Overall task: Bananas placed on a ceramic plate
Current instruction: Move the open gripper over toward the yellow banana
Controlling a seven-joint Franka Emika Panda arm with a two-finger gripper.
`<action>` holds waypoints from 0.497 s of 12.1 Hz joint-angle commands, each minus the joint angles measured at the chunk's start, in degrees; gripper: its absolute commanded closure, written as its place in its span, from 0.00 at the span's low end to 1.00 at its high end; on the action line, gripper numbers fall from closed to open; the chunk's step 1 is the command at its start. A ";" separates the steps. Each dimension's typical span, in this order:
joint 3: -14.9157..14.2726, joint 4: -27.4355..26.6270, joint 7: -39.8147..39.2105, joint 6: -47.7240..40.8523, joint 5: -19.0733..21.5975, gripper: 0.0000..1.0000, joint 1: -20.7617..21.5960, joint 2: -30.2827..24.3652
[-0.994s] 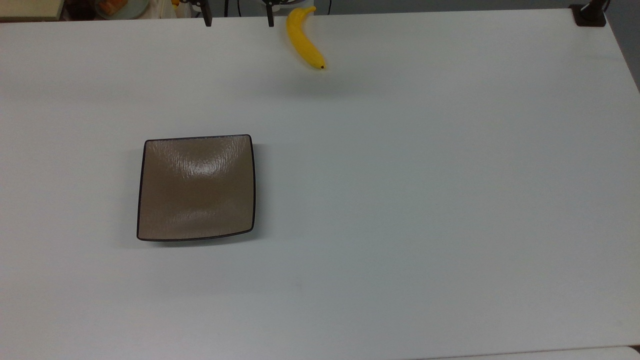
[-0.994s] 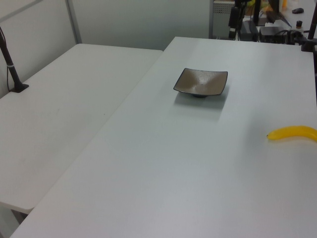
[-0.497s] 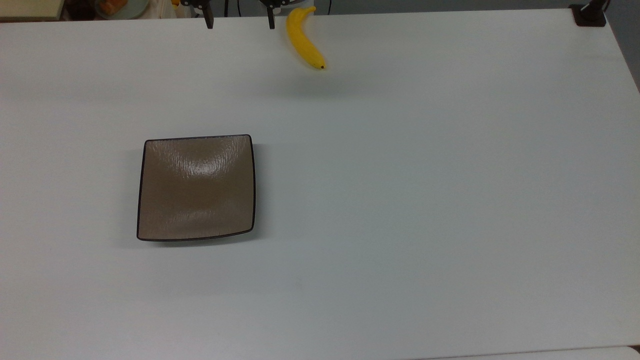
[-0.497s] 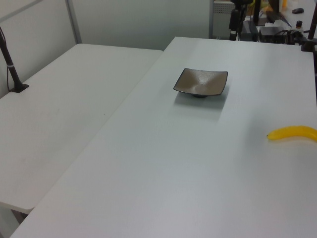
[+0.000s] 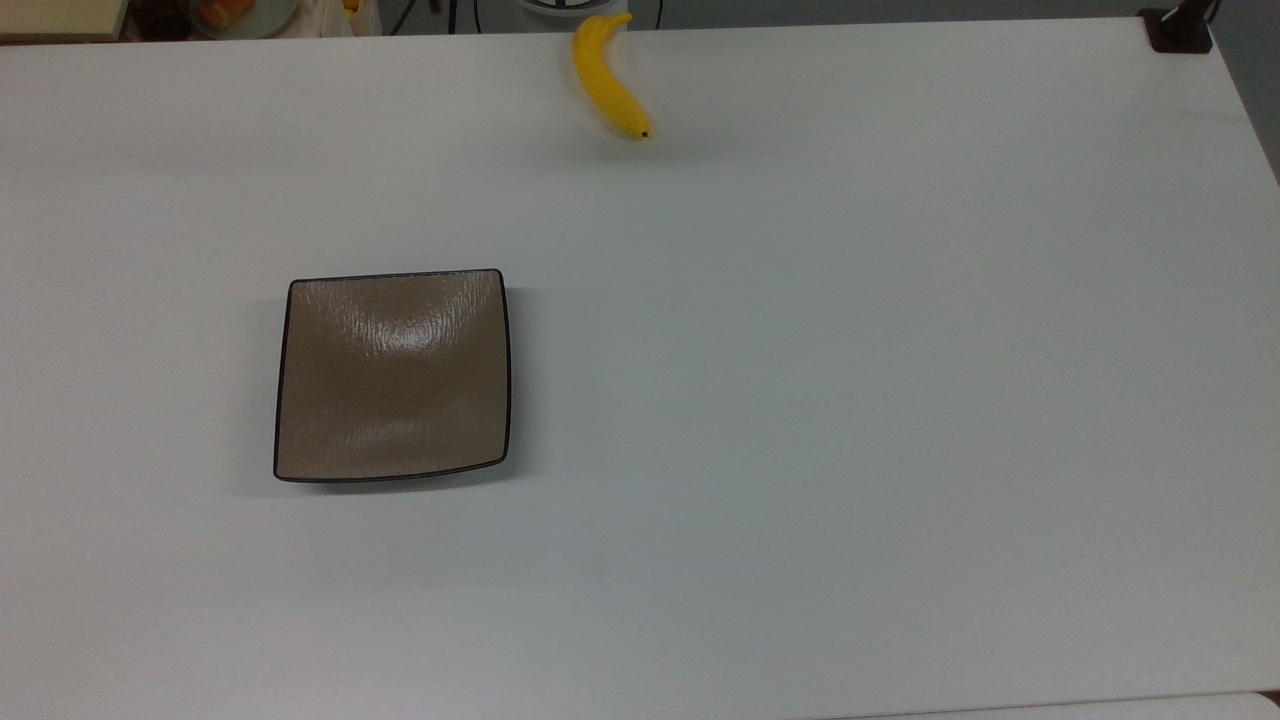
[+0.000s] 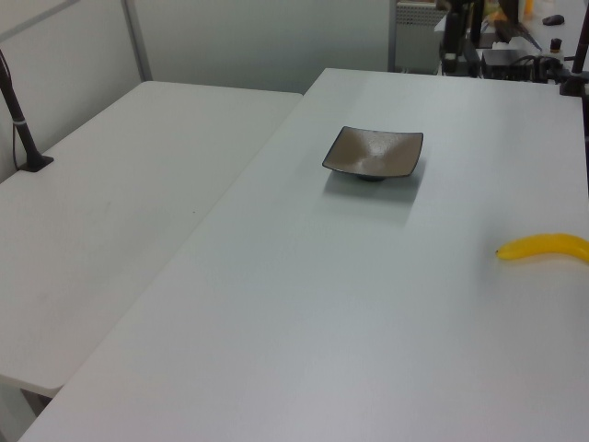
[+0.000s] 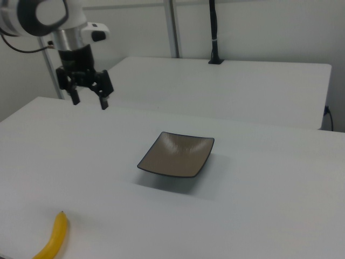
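The yellow bananas (image 5: 607, 85) lie on the white table near the top view's upper edge, dark tip pointing toward the middle; they also show as the bananas (image 6: 548, 247) and the bananas (image 7: 54, 237). The square tan-brown ceramic plate (image 5: 392, 375) sits bare at the top view's left of centre, seen too as the plate (image 6: 373, 153) and the plate (image 7: 177, 154). My gripper (image 7: 89, 101) hangs open above the table in the right view's upper left, nothing between its fingers, well apart from both the plate and the bananas.
A second white table (image 6: 120, 212) adjoins along the left view's left. A black pole mount (image 5: 1180, 30) stands at the top view's upper right corner, another pole (image 7: 214, 32) on the far table. Clutter (image 5: 240, 15) sits beyond the table's edge.
The two dark fingertips that showed at the top view's upper edge have slid out of that view. The bananas and the plate have not moved.
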 commanded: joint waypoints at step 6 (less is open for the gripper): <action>3.26 -13.85 -9.01 -16.06 0.78 0.00 1.81 -14.23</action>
